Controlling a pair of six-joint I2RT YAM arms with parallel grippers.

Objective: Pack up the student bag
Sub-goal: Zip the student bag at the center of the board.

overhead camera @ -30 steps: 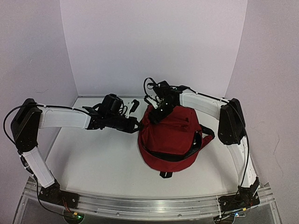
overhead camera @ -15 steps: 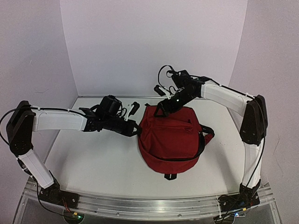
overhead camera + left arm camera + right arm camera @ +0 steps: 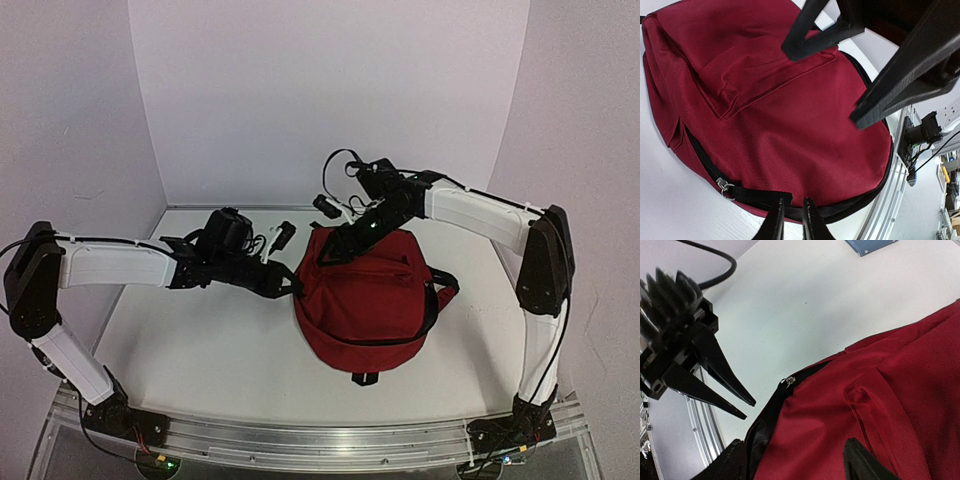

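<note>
Student bag (image 3: 370, 295) lies flat on the white worktop (image 3: 200, 350), right of centre, with its front pocket facing up. Your left gripper (image 3: 791, 220) sits at the bag's left edge by the black zip; its fingers are only slightly parted and empty. Right gripper (image 3: 795, 445) hangs over the far-left corner, fingers spread wide, holding nothing. Plain pale walls (image 3: 330, 90) on three sides, aluminium rail (image 3: 320, 440) along the near edge.
</note>
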